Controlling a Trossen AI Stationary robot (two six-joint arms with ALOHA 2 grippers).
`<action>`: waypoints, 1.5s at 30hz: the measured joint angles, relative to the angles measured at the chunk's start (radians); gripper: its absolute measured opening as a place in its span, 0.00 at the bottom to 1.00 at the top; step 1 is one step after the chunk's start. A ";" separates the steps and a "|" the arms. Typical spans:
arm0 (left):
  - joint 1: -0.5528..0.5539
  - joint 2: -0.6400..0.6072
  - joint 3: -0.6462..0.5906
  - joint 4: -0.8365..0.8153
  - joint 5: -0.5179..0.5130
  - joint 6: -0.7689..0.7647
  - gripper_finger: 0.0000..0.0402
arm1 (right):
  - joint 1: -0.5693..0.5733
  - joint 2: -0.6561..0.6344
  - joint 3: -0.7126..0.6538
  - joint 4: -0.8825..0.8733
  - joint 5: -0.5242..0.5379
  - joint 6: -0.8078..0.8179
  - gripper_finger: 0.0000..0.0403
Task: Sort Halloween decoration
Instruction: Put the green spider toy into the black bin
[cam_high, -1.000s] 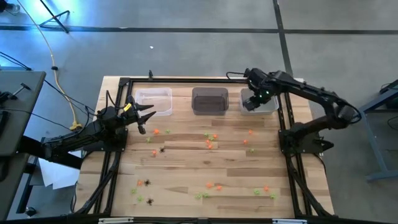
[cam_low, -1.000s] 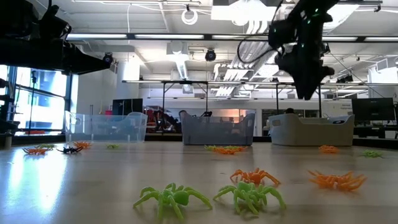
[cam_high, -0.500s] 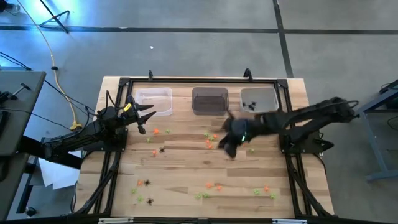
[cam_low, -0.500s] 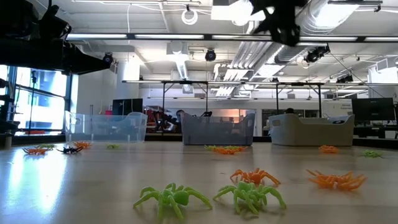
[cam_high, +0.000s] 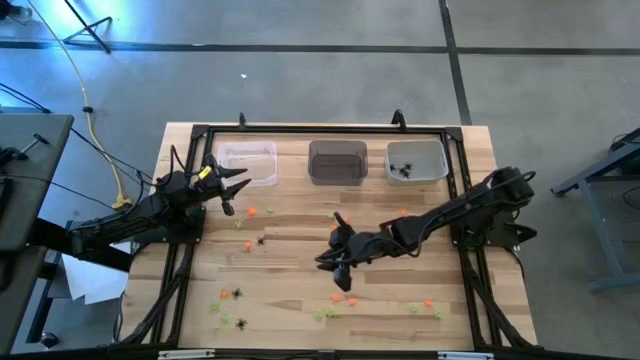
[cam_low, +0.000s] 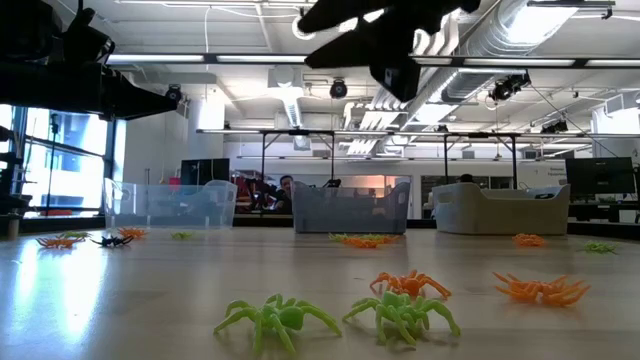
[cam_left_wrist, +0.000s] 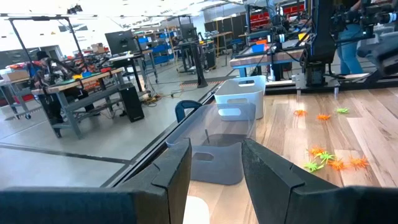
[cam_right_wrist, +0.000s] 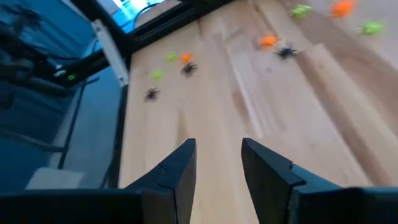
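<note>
The Halloween decoration is scattered over the wooden table: orange pieces (cam_high: 340, 218), lime-green pieces (cam_high: 320, 314) and black spiders (cam_high: 262, 240). Some black spiders lie inside the right bin (cam_high: 416, 162). My right gripper (cam_high: 330, 262) hangs open above the middle of the table with nothing between its fingers (cam_right_wrist: 217, 162). Ahead of it, toward the table's left, lie black spiders (cam_right_wrist: 189, 68) and an orange piece (cam_right_wrist: 267, 41). My left gripper (cam_high: 235, 185) waits open at the table's left, level, just short of the clear left bin (cam_left_wrist: 224, 124).
Three small bins stand in a row along the far edge: a clear one (cam_high: 248, 162), a grey one (cam_high: 337, 162) and the right one. A black frame (cam_high: 300, 128) runs around the table. Green and orange pieces (cam_low: 400, 310) lie near the front edge.
My right gripper has swung from above the right bin at the far edge toward the table's middle and near-left. It stayed at about the same height and turned from pointing down to slanting forward. Its fingers stay as wide apart as before. The pieces on the table have not moved.
</note>
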 joint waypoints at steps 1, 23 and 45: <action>0.000 0.000 0.000 0.000 0.000 0.000 0.33 | -0.003 0.000 0.000 0.001 0.006 -0.002 0.31; 0.000 0.000 0.000 0.000 0.000 0.000 0.33 | 0.191 -0.128 0.000 -0.908 0.152 0.621 0.31; 0.000 0.000 0.000 0.000 0.000 0.000 0.33 | 0.017 -0.157 -0.174 -1.100 -0.053 0.632 0.31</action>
